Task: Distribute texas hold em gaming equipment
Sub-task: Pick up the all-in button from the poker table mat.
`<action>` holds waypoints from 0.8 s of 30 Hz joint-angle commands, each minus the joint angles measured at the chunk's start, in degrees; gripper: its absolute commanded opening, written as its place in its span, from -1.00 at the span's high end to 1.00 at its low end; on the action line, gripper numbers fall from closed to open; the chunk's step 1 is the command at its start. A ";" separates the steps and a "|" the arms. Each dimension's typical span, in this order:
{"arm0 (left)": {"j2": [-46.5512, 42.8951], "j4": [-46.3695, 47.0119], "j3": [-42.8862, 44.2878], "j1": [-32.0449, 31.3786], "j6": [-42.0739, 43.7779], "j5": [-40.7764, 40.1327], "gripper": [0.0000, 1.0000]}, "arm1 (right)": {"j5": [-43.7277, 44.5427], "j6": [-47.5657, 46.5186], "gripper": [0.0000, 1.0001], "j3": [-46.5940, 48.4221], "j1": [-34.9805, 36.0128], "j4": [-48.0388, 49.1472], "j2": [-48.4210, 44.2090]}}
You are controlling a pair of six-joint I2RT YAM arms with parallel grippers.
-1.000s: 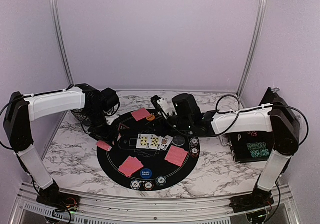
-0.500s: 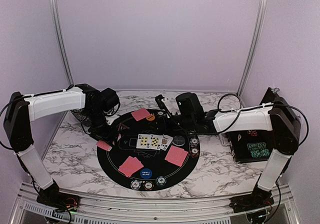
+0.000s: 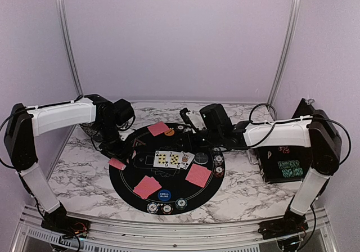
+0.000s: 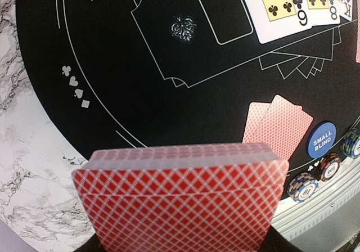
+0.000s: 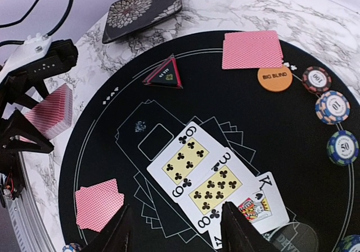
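Left end effector (image 3: 116,153) clenched on red-backed deck (image 4: 181,198) at mat (image 4: 140,55) edge; cards may be shed if tilted. Right end effector (image 5: 177,229) released, empty, over face-up cards (image 5: 197,179); these may be displaced if lowered.

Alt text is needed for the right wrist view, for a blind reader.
Three overlapping face-up cards, the six and eight of clubs and a king, lie on a round black mat, seen between the open fingers of the right gripper. Red-backed cards, poker chips and an orange Big Blind button lie around them.
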 commanded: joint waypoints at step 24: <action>-3.02 1.58 -4.00 2.50 -2.40 -0.80 -0.14 | 8.22 -4.59 -0.30 20.95 0.36 -8.21 15.01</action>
